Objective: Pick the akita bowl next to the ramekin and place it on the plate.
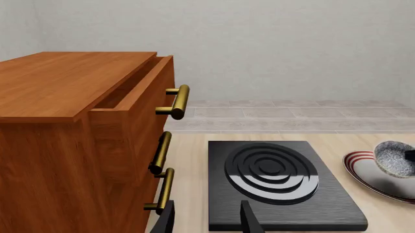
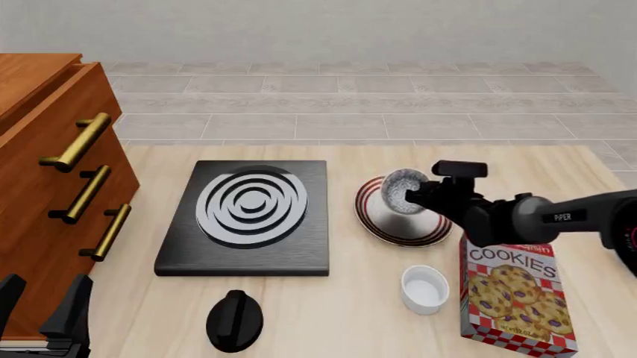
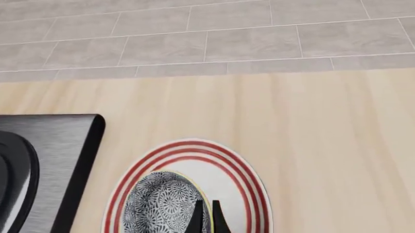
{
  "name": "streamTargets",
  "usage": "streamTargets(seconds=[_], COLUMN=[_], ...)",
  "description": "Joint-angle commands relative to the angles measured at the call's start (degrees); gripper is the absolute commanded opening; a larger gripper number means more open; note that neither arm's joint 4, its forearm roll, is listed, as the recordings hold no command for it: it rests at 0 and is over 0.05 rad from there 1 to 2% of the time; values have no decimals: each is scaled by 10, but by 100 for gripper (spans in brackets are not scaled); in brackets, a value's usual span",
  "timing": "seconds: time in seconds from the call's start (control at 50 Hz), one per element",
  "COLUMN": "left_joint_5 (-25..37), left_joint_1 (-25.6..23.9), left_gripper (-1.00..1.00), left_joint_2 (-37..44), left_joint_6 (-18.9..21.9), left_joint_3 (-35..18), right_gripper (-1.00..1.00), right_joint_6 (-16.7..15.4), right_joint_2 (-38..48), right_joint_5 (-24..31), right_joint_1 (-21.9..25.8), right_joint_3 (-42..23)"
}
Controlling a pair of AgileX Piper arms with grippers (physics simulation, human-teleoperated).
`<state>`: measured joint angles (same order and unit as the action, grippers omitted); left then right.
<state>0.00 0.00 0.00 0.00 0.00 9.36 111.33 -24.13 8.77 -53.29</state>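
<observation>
The speckled akita bowl hangs tilted on its side, low over the far part of the red-ringed plate. My right gripper is shut on its rim. In the right wrist view the two fingertips pinch the bowl above the plate. The white ramekin stands in front of the plate. My left gripper is open at the front left, holding nothing. The left wrist view shows that gripper, the bowl and the plate.
A black burner with white rings lies left of the plate. A wooden cabinet with brass handles and its top drawer ajar stands at the far left. A cookie box stands beside the ramekin. A black round object sits near the front edge.
</observation>
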Motion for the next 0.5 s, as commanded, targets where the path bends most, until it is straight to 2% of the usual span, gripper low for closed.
streamTargets(seconds=[0.02,0.5], left_joint_5=[0,0], left_joint_1=[0,0], left_gripper=[100,100], left_joint_2=[0,0], left_joint_6=[0,0], left_joint_3=[0,0], right_gripper=[-100,-100], right_joint_6=[1,-2], right_joint_2=[19,56], right_joint_5=[-4,-7], right_joint_1=[2,-1], right_joint_3=[-11,-27])
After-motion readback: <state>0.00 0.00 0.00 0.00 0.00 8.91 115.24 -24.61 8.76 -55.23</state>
